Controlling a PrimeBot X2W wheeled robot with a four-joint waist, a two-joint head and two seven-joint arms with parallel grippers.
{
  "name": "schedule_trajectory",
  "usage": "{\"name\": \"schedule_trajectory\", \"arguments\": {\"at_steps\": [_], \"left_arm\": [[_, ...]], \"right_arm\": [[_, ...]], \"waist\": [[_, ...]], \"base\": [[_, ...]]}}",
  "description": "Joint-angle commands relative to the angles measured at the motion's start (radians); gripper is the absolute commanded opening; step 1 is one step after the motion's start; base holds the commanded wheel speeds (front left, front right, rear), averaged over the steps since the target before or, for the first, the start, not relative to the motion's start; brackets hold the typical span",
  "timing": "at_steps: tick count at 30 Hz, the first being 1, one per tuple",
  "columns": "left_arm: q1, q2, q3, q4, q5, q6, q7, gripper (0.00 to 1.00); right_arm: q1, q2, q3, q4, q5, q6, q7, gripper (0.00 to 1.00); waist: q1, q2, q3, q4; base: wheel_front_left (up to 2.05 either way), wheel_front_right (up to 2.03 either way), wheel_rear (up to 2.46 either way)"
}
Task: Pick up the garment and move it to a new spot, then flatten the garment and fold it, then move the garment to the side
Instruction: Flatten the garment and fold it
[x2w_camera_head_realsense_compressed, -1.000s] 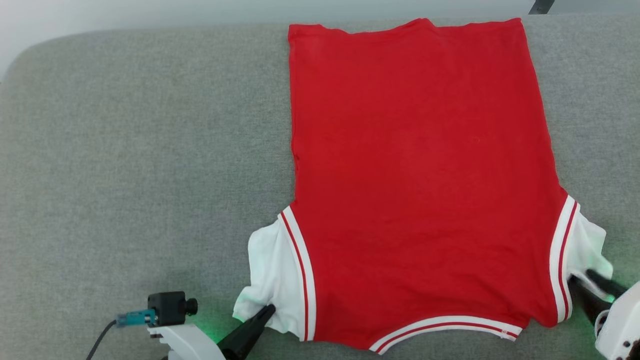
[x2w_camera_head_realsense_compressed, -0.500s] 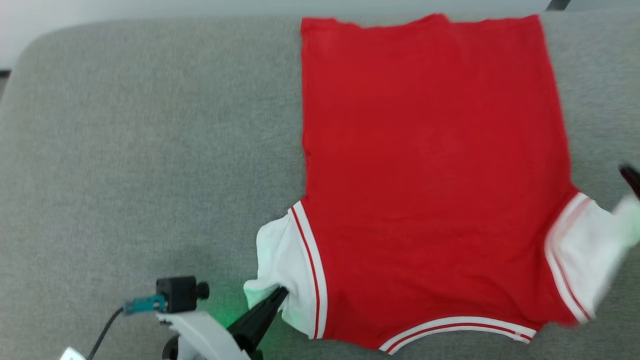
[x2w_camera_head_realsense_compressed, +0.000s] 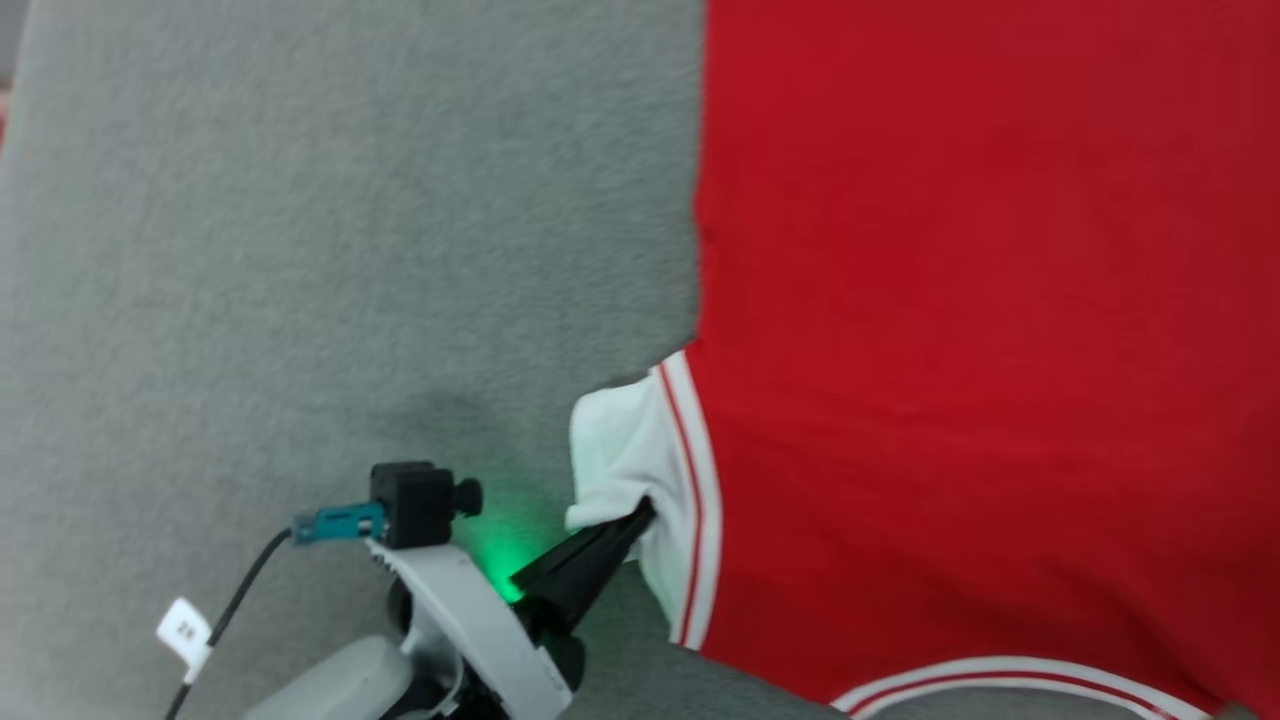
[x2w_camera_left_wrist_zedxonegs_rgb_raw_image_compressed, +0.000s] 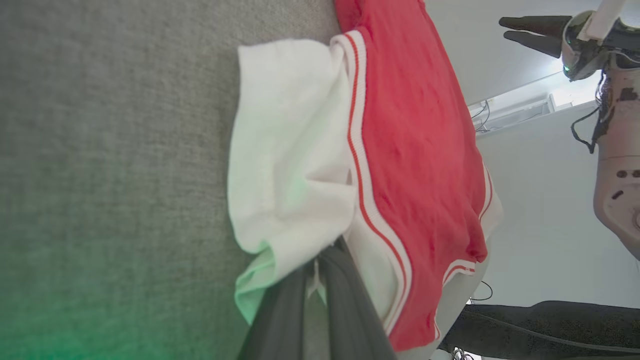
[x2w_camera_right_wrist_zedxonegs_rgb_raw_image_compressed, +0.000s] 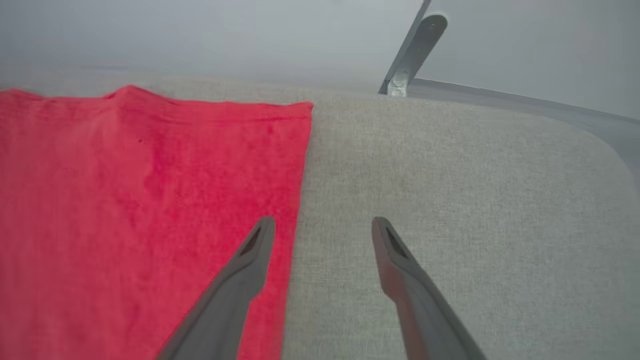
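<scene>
Grey fabric surface (x2w_camera_head_realsense_compressed: 300, 250), pale wall (x2w_camera_right_wrist_zedxonegs_rgb_raw_image_compressed: 200, 35); left hand (x2w_camera_head_realsense_compressed: 640, 515) clamped on sleeve (x2w_camera_head_realsense_compressed: 620, 450) of garment (x2w_camera_head_realsense_compressed: 950, 300); right hand (x2w_camera_right_wrist_zedxonegs_rgb_raw_image_compressed: 322, 225) spread, empty

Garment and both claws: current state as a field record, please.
garment: red, spread out, plain side up, on grey padded surface
left claw: shut on white sleeve
right claw: open, holding nothing, raised clear of the garment
lettering: not visible

Even, bright light — head view motion-blurred, green glow low down
</scene>
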Motion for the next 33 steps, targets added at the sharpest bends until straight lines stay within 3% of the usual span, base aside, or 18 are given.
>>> {"name": "schedule_trajectory", "arguments": {"at_steps": [1,10,18,19,20,21,22,29,33], "left_arm": [[-0.018,-0.024,-0.004,0.033,0.006,-0.008,0.007,0.0],[-0.044,-0.05,-0.022,0.08,0.01,-0.047,0.016,0.0],[-0.036,-0.052,-0.029,0.112,-0.004,-0.057,0.008,0.0],[-0.037,-0.05,-0.027,0.113,-0.003,-0.059,0.005,0.0],[-0.038,-0.049,-0.025,0.115,-0.003,-0.061,0.003,0.0],[-0.039,-0.048,-0.023,0.117,-0.002,-0.061,0.0,0.0],[-0.042,-0.047,-0.023,0.119,0.002,-0.061,-0.002,0.0],[-0.053,-0.043,0.003,0.118,0.028,-0.063,-0.043,0.0],[-0.035,-0.033,0.012,0.105,0.031,-0.048,-0.063,0.0]], "right_arm": [[-0.035,-0.008,-0.001,0.028,-0.023,-0.001,-0.002,1.0],[-0.255,0.008,-0.085,0.278,-0.204,-0.001,-0.004,1.0],[-0.265,0.04,-0.127,0.414,-0.293,-0.001,0.015,1.0],[-0.263,0.043,-0.136,0.422,-0.302,-0.001,0.013,0.85],[-0.262,0.043,-0.139,0.431,-0.311,-0.001,0.013,0.47],[-0.262,0.046,-0.139,0.437,-0.315,0.0,0.013,0.27],[-0.259,0.047,-0.14,0.443,-0.316,-0.001,0.01,0.0],[-0.234,0.057,-0.173,0.44,-0.27,-0.001,-0.098,0.0],[-0.147,0.039,-0.096,0.406,-0.172,-0.001,-0.152,0.0]], "waist": [[0.0,0.0,0.101,0.105],[0.0,0.0,0.195,0.2],[0.0,0.0,0.205,0.216],[0.0,0.0,0.204,0.214],[0.0,0.0,0.203,0.212],[0.0,0.0,0.201,0.209],[0.0,0.0,0.198,0.207],[0.0,0.0,0.141,0.181],[0.0,0.0,0.068,0.156]], "base": [[0.0,0.0,0.0],[0.0,0.0,0.0],[0.0,0.0,0.0],[0.0,0.0,0.0],[0.0,0.0,0.0],[0.0,0.0,0.0],[0.0,0.0,0.0],[0.0,0.0,0.0],[0.0,0.0,0.0]]}}
